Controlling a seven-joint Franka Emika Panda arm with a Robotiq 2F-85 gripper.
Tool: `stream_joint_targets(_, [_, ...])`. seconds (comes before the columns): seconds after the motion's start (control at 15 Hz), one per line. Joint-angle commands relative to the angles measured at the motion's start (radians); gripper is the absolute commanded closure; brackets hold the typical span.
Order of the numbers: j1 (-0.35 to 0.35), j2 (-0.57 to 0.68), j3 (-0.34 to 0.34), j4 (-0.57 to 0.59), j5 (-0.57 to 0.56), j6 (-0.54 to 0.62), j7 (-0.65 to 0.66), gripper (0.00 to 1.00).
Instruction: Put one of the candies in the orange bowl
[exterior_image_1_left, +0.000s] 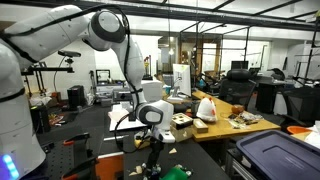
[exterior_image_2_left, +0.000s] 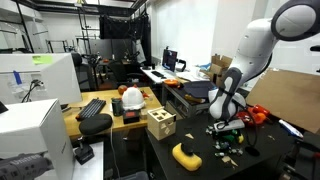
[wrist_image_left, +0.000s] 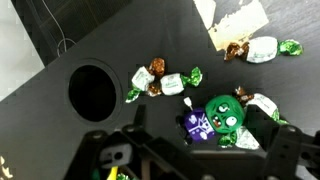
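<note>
Exterior view, arm: the gripper hangs low over the black desk; the jaws are too small to read here.
Exterior view, candies: the candies lie heaped on the desk under the gripper, with a yellow thing at 8 o'clock.
Wrist view, jaws: spread apart, holding nothing.
Wrist view, candies: a green-faced toy with a purple body sits between the jaws. Wrapped candies lie at 10 and 1 o'clock, and a round hole at 9.

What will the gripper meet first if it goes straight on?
Probably the purple toy with the green round head lying between its fingers on the black table; how far off is unclear.
</note>
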Motion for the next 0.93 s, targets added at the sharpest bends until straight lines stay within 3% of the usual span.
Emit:
stream_joint_targets(0.0, [-0.045, -0.037, 0.031, 0.007, 0.04, -0.078, 0.067, 0.0])
stream_joint_targets(0.87, [-0.106, -0.019, 0.048, 0.011, 0.188, -0.026, 0.581, 0.0])
